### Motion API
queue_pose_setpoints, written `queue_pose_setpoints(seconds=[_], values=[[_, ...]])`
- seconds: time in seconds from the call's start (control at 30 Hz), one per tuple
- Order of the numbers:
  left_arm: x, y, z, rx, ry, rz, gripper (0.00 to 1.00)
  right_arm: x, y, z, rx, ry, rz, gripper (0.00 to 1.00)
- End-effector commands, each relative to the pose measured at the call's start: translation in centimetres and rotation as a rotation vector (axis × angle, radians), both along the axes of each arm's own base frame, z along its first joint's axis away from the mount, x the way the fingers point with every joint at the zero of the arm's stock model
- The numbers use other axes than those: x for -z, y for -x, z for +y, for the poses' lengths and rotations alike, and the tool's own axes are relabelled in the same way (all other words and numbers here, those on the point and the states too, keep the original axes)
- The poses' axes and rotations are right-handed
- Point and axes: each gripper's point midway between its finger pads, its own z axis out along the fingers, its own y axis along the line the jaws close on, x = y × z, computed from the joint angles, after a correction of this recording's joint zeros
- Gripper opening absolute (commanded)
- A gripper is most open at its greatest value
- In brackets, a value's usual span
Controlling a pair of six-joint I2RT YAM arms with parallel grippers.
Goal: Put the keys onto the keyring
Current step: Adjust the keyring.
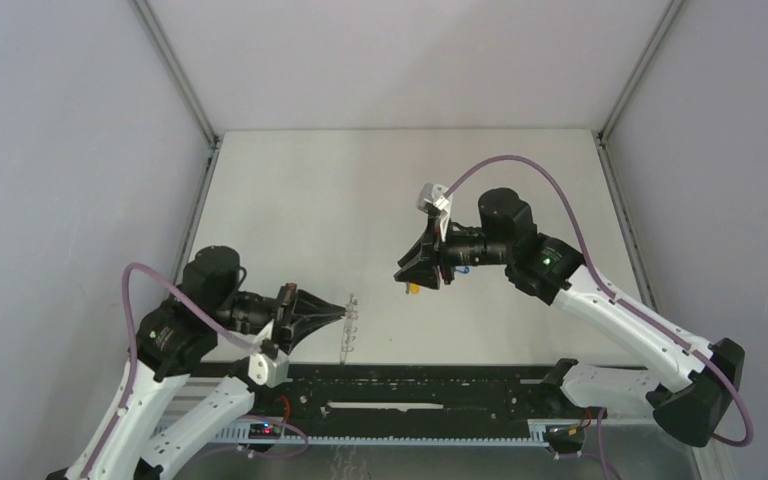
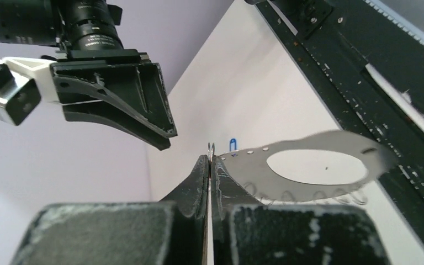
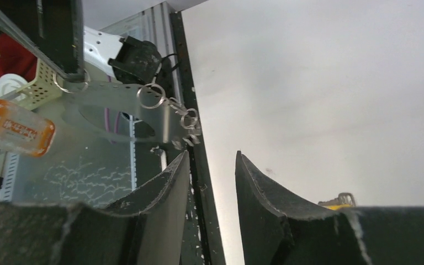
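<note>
Fingers on your left arm [image 1: 344, 313] are pressed together on the edge of the keyring [image 1: 349, 330]. From above it shows edge-on, its long axis running from near to far. Your right fingers [image 1: 406, 272] stand apart, off to the ring's right. The yellow key [image 1: 413, 288] lies just beside their tips, so that arm is the nearer one.

Your left wrist view shows what the top one hides. The ring is a flat plate with an oval hole and small loops [image 2: 320, 195] along its lower edge. A blue key [image 2: 232, 144] lies on the bench [image 1: 360, 200] beyond.

Your right wrist view shows the gap is empty. The yellow key sits outside it to the right, partly hidden, and the loops are up to the left.
</note>
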Motion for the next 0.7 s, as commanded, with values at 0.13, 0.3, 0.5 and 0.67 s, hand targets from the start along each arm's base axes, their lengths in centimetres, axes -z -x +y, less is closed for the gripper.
queue_pose_setpoints(seconds=[0.13,0.3,0.5,0.67], values=[[-1.5,1.1,-0.4,0.104,0.062,-0.186,0.0,-0.8,-0.9,-1.5,0.094,-0.049,-0.109,0.49],[-1.5,1.1,-0.5,0.108,0.059,-0.175,0.0,0.5,-1.7,-2.4,0.168,-0.01,-0.101,0.53],[-3.0,0.0,-1.3,0.041,0.117,-0.006,0.0,3.2,-3.3,-2.8,0.278,0.023,-0.014,0.57],[-5.4,-1.3,-2.1,-0.034,0.221,0.162,0.0,2.1,-2.7,-2.8,0.254,-0.042,-0.069,0.58]])
